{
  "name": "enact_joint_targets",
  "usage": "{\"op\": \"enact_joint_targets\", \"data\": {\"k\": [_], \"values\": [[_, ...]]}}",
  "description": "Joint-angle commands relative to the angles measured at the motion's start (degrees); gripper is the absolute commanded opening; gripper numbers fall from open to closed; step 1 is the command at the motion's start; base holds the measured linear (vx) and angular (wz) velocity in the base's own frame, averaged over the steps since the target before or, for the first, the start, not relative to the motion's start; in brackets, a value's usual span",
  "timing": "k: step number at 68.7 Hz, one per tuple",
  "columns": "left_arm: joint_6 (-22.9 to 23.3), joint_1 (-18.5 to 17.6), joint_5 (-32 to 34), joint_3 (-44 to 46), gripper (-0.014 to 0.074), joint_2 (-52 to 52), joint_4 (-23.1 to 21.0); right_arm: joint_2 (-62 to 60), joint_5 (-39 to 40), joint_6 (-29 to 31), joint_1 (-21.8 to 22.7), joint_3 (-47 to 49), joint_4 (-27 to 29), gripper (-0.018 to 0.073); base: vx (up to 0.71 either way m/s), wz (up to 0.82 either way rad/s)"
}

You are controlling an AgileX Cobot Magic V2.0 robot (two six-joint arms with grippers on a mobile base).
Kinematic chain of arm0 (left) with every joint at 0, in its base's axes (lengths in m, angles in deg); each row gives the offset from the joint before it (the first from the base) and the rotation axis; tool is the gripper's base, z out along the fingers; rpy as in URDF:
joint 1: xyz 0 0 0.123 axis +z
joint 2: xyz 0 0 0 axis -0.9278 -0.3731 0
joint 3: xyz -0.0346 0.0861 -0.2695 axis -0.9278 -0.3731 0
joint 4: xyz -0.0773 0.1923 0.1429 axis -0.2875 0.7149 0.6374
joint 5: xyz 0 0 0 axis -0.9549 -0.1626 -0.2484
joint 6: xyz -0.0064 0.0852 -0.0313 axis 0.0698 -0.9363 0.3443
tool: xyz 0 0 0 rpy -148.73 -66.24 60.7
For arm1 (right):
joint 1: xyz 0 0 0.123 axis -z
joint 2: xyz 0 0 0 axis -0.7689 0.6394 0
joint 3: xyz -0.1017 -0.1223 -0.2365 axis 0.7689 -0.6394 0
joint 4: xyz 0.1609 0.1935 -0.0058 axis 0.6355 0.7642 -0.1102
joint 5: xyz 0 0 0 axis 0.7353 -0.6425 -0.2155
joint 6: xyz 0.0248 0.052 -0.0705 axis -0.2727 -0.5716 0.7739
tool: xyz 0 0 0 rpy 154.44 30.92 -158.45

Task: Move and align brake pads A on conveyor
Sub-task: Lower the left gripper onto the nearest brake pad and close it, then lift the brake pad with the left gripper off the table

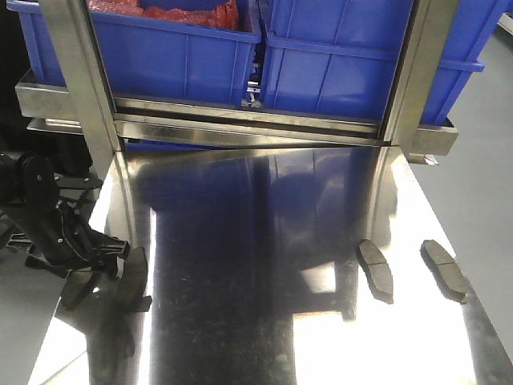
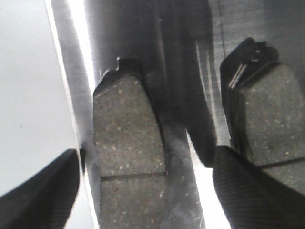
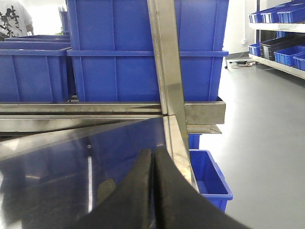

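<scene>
The left tool (image 2: 145, 160) is set wide at the left edge of the steel table (image 1: 256, 241). Its two dark fingers (image 2: 40, 195) stand on either side of one of the brake pads A (image 2: 126, 129), which lies flat on the table with its centre groove facing up. A bright strip of bare table shows between this pad and the right-hand finger, so the pad is not clamped. A second pad (image 2: 274, 114) lies just beside the first, partly hidden behind that finger; whether it lies flat or tilted cannot be told. Two further pads (image 1: 375, 270) (image 1: 446, 269) lie near each other close to the right edge of the table, well apart from the left tool, both angled alike. The right tool (image 3: 152, 160) is closed to a narrow seam, its fingers meeting at the tips with nothing between them, and it hangs above the table facing the blue bins (image 1: 184, 48) on the steel rack (image 1: 240, 128) at the far side.
</scene>
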Motion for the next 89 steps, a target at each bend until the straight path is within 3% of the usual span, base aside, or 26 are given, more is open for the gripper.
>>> {"op": "enact_joint_targets", "data": {"k": [1,15,40,59,89], "values": [[0.42,-0.38,0.97,1.48,0.0475,2.5,-0.27,-0.87,4.34,0.2,0.42,-1.21,-0.14,-0.0008,0.0,0.0],[0.42,-0.38,0.54,1.48,0.0372,2.5,-0.27,-0.87,4.34,0.2,0.42,-1.21,-0.14,-0.0008,0.0,0.0],[-1.2,-0.38,0.56,1.48,0.0099,2.5,-0.27,-0.87,4.4,0.2,0.42,-1.21,-0.14,-0.0009,0.0,0.0],[-1.62,-0.38,4.92,-0.18,0.0094,5.24,-0.95,-0.87,4.4,0.2,0.42,-1.21,-0.14,-0.0009,0.0,0.0],[-1.56,-0.38,17.38,-16.97,0.0103,24.0,-1.46,-0.87,4.4,0.2,0.42,-1.21,-0.14,-0.0009,0.0,0.0]]}}
